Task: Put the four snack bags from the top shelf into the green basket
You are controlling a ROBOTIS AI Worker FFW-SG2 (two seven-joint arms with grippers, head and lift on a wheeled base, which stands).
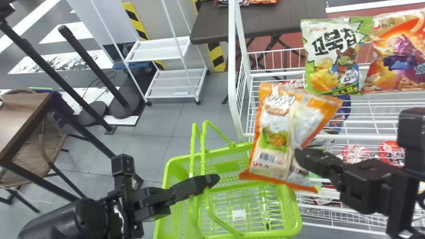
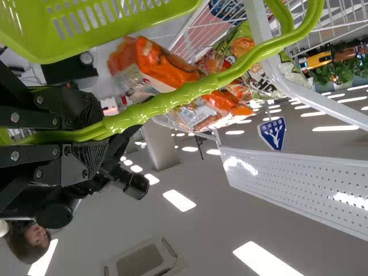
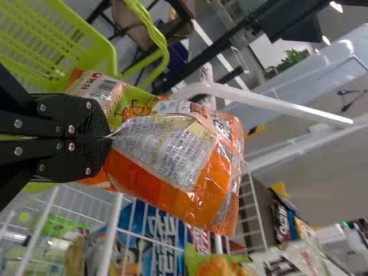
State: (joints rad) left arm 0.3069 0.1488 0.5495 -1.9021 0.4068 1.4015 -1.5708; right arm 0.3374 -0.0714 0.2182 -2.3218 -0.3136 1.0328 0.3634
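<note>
Right gripper (image 1: 298, 156): fingers closing on the orange snack bag (image 1: 277, 141) and pinching a fold of its wrapper. Head view is showing the bag tilting, its lower end overlapping the far right part of the green basket (image 1: 294, 207); whether bag and rim are touching, cannot tell. Right wrist view is showing the fingertips pressing together at the wrapper's crease, a printed panel facing the camera.

Left gripper (image 1: 212, 181): jaws clamping around the basket handles (image 2: 167, 103), both of which are standing raised. Left wrist view is showing the handles running out between the finger pads (image 2: 92, 158).

On the wire rack (image 1: 234, 66), top shelf: green-and-white snack bag (image 1: 332, 56) standing nearer the basket, orange-and-purple snack bag (image 1: 396, 53) standing just beside it on the right. More packets (image 1: 355, 153) are lying on a lower level. Basket is sitting left of the rack. Behind: white shelf cart (image 1: 176, 83) standing on the floor, dark table (image 1: 212, 25) holding more packets
</note>
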